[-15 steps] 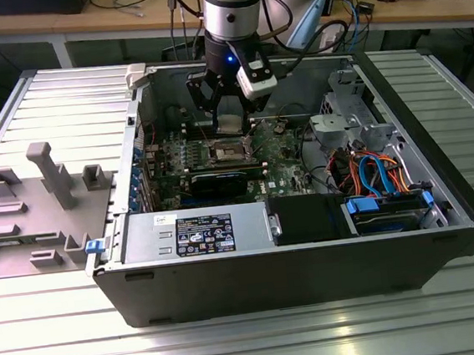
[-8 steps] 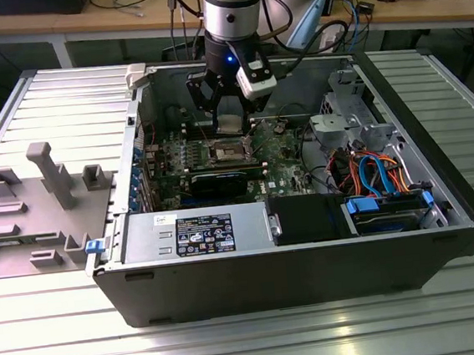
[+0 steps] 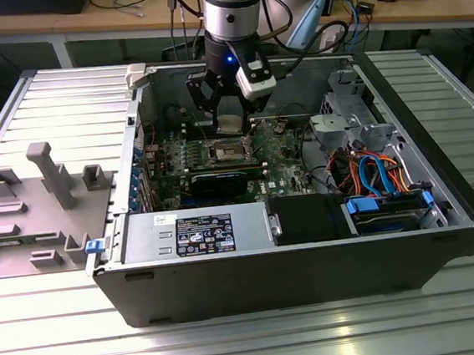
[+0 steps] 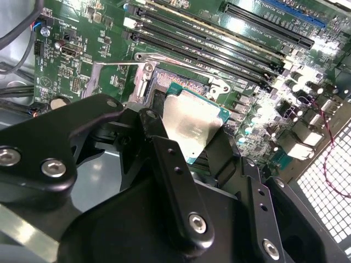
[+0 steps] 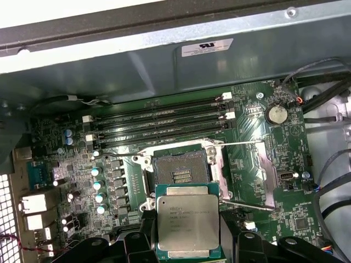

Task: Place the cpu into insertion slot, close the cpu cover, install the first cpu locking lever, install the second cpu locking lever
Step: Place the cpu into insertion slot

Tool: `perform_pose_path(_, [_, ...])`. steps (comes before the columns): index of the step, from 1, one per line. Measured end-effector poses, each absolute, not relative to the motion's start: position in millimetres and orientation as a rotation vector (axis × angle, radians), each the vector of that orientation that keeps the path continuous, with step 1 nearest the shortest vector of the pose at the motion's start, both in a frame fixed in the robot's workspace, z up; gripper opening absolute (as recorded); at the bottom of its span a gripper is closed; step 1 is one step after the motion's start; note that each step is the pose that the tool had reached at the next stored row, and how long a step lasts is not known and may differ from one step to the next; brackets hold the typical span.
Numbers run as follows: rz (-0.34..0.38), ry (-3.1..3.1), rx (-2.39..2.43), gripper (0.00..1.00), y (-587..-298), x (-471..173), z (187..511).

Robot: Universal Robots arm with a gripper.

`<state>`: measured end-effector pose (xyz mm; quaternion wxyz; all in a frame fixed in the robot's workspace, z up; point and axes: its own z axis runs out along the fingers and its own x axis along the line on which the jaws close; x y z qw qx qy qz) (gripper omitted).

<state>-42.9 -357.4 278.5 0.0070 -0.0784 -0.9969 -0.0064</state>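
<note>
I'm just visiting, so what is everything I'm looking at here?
cpu: one, silver-grey, held near the slot
slot: one, dark, silvery rim, on the green board
cover: one, silvery, open beside the slot
memory slots: four, black, beside the slot
case: one, dark grey, on the table
cables: several, orange and blue, in the case, the exterior view's right
fixture: one, grey, the exterior view's left
arm: one, silver, above the case
end effector: one, black, shut on the cpu
</note>
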Motion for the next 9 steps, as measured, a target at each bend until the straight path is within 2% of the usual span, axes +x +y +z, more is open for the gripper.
perform_pose_path(9, [-0.020,-3.117,-0.259,0.55,-357.4,-42.9,278.2])
